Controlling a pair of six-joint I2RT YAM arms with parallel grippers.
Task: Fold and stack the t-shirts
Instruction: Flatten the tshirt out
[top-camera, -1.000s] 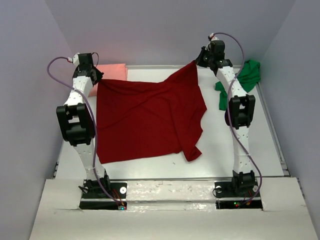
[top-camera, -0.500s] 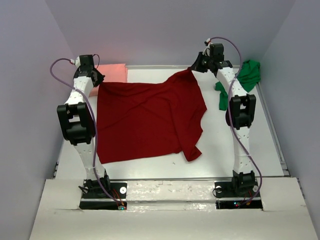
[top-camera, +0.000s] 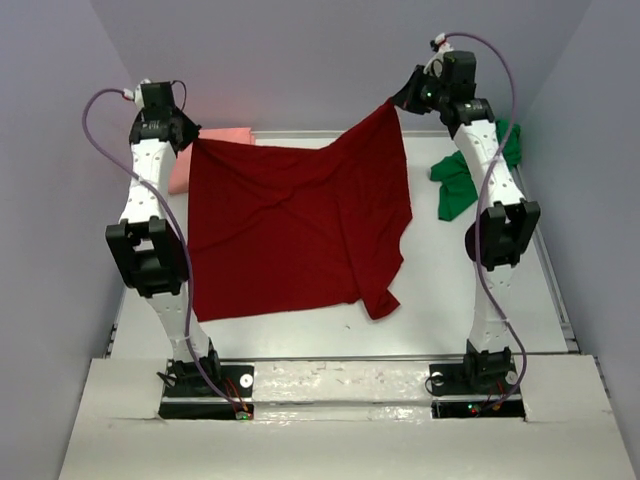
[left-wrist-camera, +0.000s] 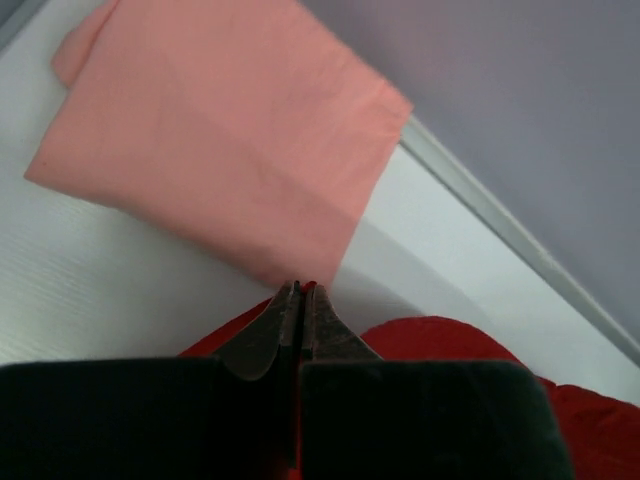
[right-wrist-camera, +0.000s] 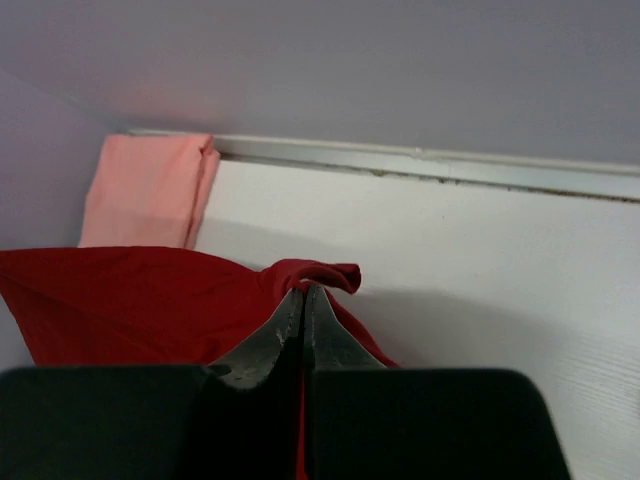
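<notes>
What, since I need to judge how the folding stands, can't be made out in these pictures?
Bright green cloth t-shirt: top view, the right arm crosses and hides part.
Salmon pink cloth t-shirt: top view, mostly behind the left arm and dark red cloth t-shirt; left wrist view blurs it.
That red t-shirt: wrist views show only pinched corners and part of the upper edge; left gripper and right gripper bodies block the rest.

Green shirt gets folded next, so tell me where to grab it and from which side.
Probably the green t-shirt's near flap, which sticks out toward the dark red t-shirt; come straight down from above. The rest is bunched and partly hidden behind the right arm.
</notes>
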